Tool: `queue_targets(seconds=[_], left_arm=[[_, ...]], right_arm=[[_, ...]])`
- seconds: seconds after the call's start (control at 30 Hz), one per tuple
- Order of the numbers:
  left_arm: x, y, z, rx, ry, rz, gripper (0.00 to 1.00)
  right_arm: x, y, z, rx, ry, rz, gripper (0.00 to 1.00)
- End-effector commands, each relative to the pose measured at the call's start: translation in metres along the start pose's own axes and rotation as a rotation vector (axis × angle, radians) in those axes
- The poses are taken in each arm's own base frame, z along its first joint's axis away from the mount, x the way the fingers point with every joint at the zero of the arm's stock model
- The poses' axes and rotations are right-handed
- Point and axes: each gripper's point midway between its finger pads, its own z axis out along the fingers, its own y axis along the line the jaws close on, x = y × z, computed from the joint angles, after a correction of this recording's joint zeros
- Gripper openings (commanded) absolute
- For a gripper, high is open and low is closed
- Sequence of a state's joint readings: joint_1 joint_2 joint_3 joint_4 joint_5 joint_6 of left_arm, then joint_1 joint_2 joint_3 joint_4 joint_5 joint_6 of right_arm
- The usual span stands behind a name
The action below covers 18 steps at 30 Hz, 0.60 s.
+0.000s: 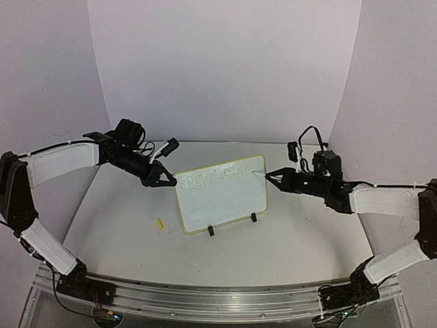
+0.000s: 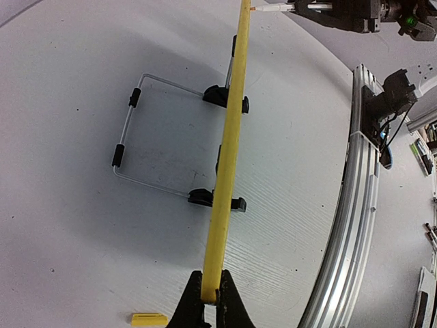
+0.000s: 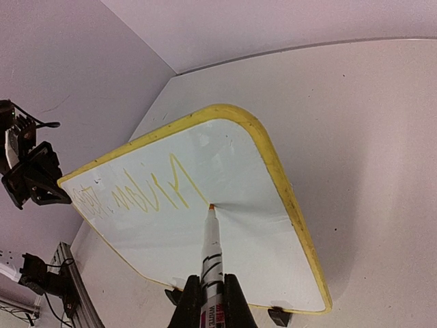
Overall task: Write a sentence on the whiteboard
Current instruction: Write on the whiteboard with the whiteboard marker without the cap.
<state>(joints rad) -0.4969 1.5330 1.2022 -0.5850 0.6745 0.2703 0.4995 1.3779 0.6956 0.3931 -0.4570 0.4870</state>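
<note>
Marker (image 3: 211,246) seemingly touching whiteboard (image 1: 225,201); left claw (image 2: 210,294) clamps it.

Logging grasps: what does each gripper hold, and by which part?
Left gripper clamps the yellow-rimmed whiteboard by its side rim; right gripper holds a white marker pen by its barrel.

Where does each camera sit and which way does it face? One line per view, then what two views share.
Top external: above and behind the robot, looking down at the table; left arm and right arm show, left fingers and right fingers flanking the whiteboard.
Left wrist: on the left arm, looking along the board's yellow edge, which its fingers pinch.
Right wrist: on the right arm, facing the board's front; its fingers hold a marker against it, by the sentence.
Shared: each wrist view shows the other arm's fingers.
</note>
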Motion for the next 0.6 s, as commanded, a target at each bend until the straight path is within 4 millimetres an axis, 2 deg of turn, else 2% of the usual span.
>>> queue_targets(seconds=[0.0,0.17,0.57], left_arm=[[0.001,0.009,0.003,-0.058,0.025,0.044,0.00],[0.001,0.008,0.002,-0.056,0.023,0.046,0.00],[0.002,0.009,0.004,-0.057,0.028,0.044,0.00]], right_arm=[[-0.027,0.019,-0.020,-0.036,-0.100,-0.022,0.00],[-0.032,0.019,-0.023,-0.060,-0.106,-0.015,0.00],[-0.038,0.007,-0.014,-0.104,-0.101,0.028,0.00]])
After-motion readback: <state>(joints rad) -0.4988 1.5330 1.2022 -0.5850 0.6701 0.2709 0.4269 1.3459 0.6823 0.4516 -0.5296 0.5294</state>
